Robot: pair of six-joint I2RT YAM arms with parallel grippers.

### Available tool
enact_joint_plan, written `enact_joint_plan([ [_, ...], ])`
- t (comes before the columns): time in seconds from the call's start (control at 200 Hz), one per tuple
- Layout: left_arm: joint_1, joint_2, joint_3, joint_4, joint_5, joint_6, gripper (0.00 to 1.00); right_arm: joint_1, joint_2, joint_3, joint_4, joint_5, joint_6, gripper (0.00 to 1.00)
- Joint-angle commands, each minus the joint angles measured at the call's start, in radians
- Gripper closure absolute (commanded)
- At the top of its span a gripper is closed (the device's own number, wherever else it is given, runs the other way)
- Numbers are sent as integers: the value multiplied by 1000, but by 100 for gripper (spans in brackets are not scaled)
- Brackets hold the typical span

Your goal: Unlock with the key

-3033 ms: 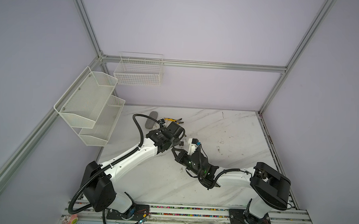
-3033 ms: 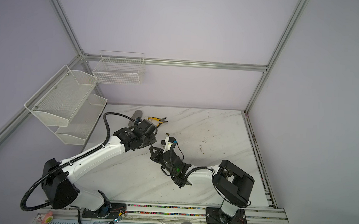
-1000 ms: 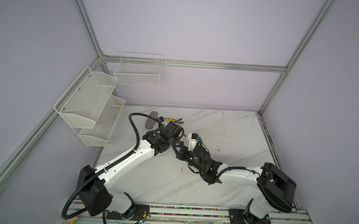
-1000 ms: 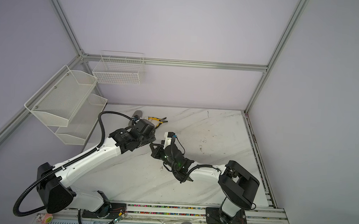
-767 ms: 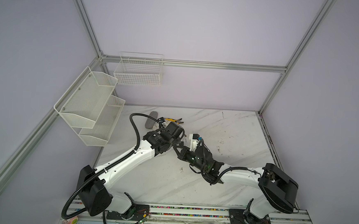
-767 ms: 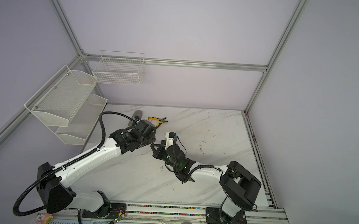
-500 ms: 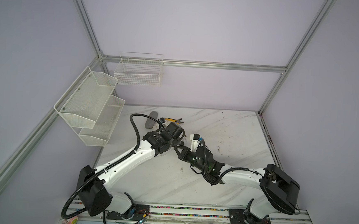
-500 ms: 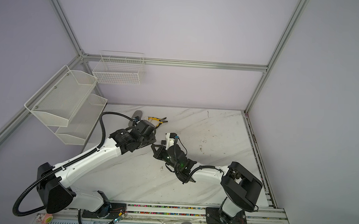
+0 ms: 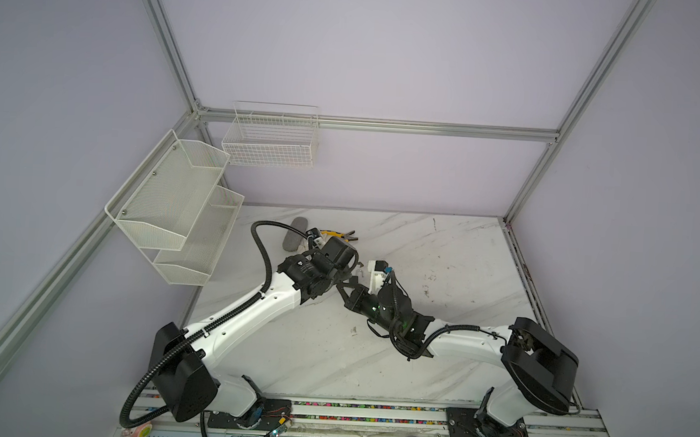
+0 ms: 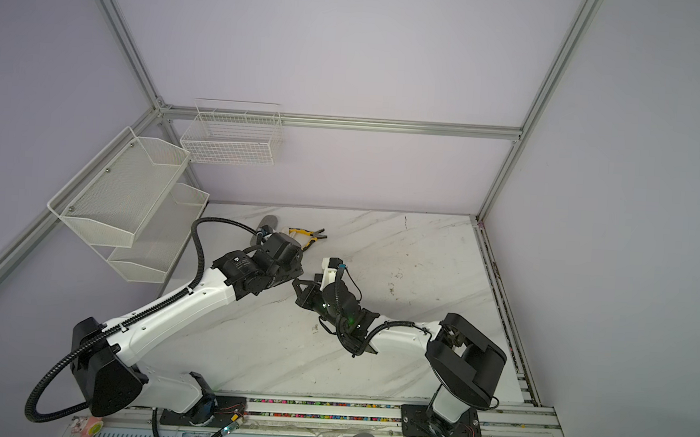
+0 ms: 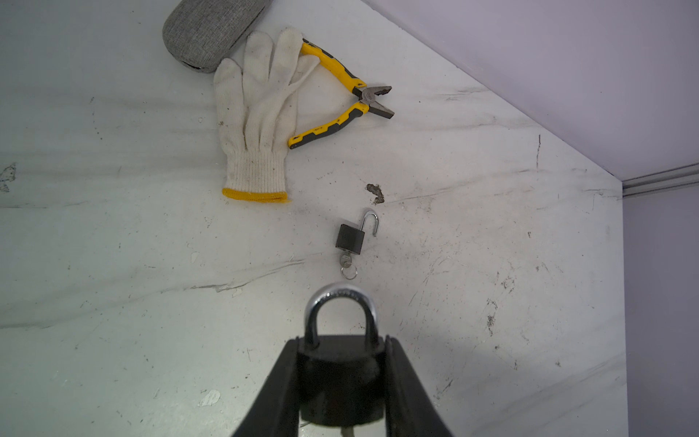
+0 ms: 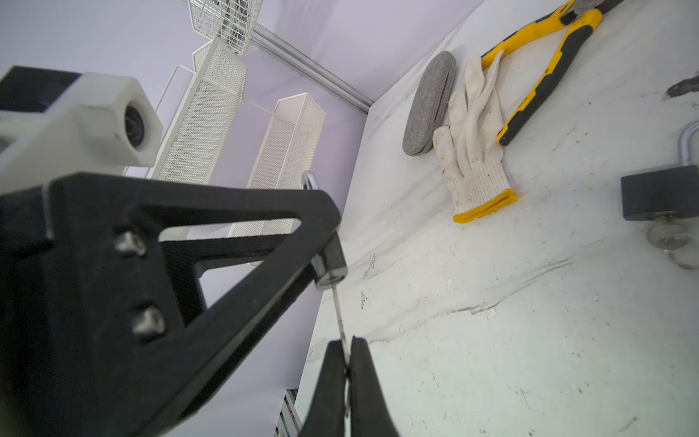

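My left gripper (image 11: 342, 342) is shut on a black padlock (image 11: 340, 372), gripping its body from both sides above the table. The silver shackle (image 11: 340, 304) sticks out past the fingertips and looks closed. My right gripper (image 12: 346, 346) is shut on a thin silver key (image 12: 337, 306). The key's blade runs up into the bottom of the padlock (image 12: 330, 261). In both top views the left gripper (image 9: 345, 276) and right gripper (image 9: 342, 287) meet tip to tip over the table's left middle.
A second small padlock (image 11: 350, 236) lies on the table with its shackle open and a key in it. Beyond it lie a white glove (image 11: 257, 113), yellow pliers (image 11: 336, 94) and a grey case (image 11: 208, 26). Mesh shelves (image 9: 173, 213) and a wire basket (image 9: 270, 139) hang on the walls.
The right arm has barely moved and its gripper is still close to the left gripper. The left arm has barely shifted. Both grips are unchanged.
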Motion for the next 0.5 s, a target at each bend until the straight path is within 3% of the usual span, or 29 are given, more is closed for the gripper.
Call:
enact_joint_plan([
  [0.0, -35, -22, -31, -53, 135, -15, 100, -20, 14, 56, 41, 154, -11, 100],
  [0.3, -6, -24, -23, -97, 43, 33, 100, -17, 0, 4, 29, 140, -6, 100],
  [0.495, 13, 37, 2, -94, 100, 43, 100, 9, 46, -27, 57, 143, 58, 100],
])
